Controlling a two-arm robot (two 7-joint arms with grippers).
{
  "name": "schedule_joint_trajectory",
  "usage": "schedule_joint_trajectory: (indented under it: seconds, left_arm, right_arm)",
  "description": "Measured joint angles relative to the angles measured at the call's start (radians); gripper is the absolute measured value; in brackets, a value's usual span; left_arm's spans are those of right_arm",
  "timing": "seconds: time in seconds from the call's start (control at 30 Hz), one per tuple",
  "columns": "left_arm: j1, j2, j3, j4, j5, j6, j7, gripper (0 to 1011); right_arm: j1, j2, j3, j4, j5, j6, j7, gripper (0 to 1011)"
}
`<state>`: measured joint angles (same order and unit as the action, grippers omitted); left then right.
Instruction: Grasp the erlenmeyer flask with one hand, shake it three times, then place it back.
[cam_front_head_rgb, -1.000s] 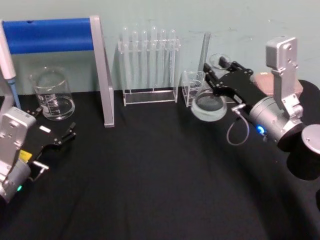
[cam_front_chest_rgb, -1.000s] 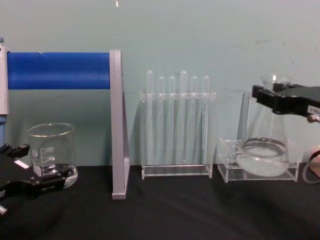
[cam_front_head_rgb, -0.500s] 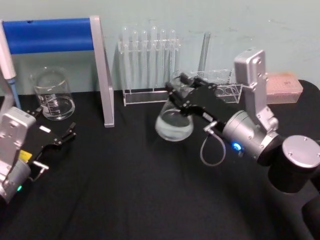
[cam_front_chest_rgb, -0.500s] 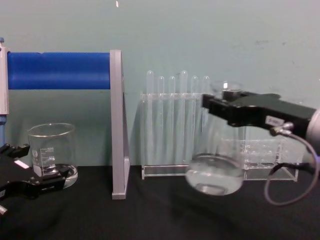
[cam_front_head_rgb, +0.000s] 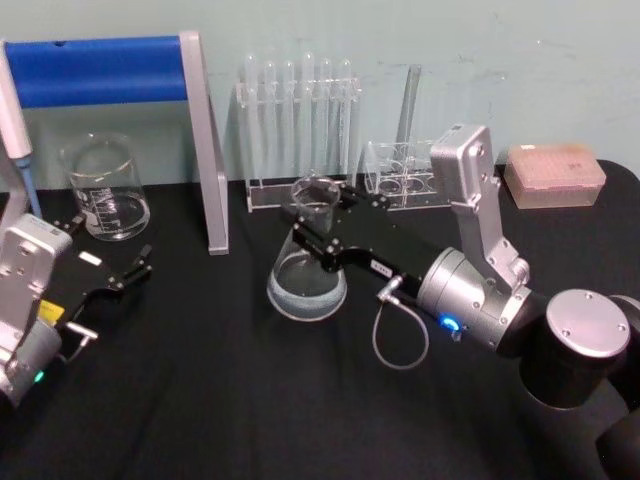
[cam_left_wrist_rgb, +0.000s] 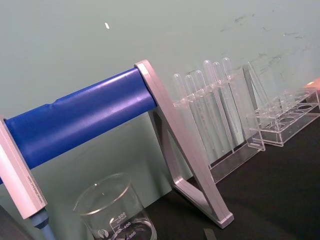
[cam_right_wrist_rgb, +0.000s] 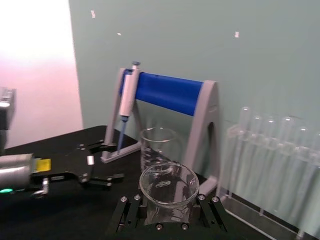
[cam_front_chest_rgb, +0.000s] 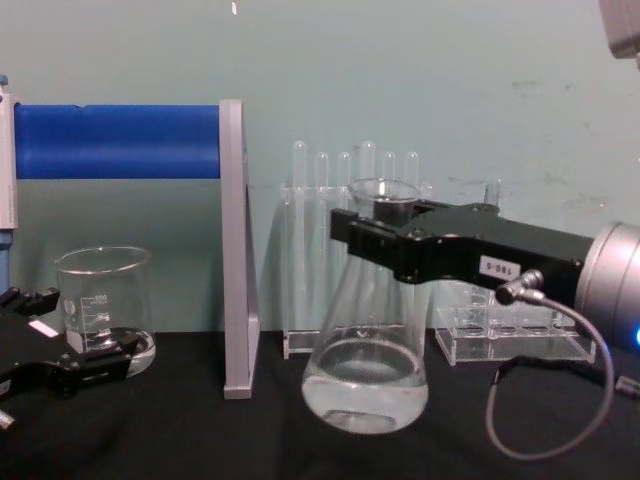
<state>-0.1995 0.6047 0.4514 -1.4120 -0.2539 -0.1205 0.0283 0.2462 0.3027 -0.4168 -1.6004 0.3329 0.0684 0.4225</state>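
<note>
One flask (cam_front_head_rgb: 306, 285) is the thing to watch, and it has moved a lot. A second ago it was far over on the right, up in the air by the small rack (cam_front_head_rgb: 405, 182). Half a second ago it was tipped and in the air, nearer the middle. Now it is upright over the middle of the table (cam_front_head_rgb: 250, 400), in front of the tube rack (cam_front_head_rgb: 300, 130). Its bottom is in the air, some way above the black cloth. A bit of clear water seems to sit inside at the bottom.

The right gripper (cam_front_head_rgb: 318, 215) holds the flask by its thin neck, one finger on each side, squeezed onto the glass. The arm has swung across to the left with it.

I think this big swing sideways is one shake, so the shaking is going on and the putting back is not done. It could also be the set-down, but the fingers have not let go.

The left gripper (cam_front_head_rgb: 110, 248) lies low at the left, near the beaker (cam_front_head_rgb: 105, 195), with its fingers spread wide and holding nothing. It has not moved.
</note>
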Motion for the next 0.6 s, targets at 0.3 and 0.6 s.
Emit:
schedule_joint_trajectory:
  seconds: [0.3,0.6]
  left_arm:
    - [0.000,0.000,0.000,0.000,0.000,0.000,0.000,1001]
    - [0.000,0.000,0.000,0.000,0.000,0.000,0.000,1001]
  right_arm:
    - [0.000,0.018,-0.025,-0.012,0.017,-0.001,0.007,450]
    - [0.019,0.019,-0.003,0.021,0.018,-0.009,-0.037,450]
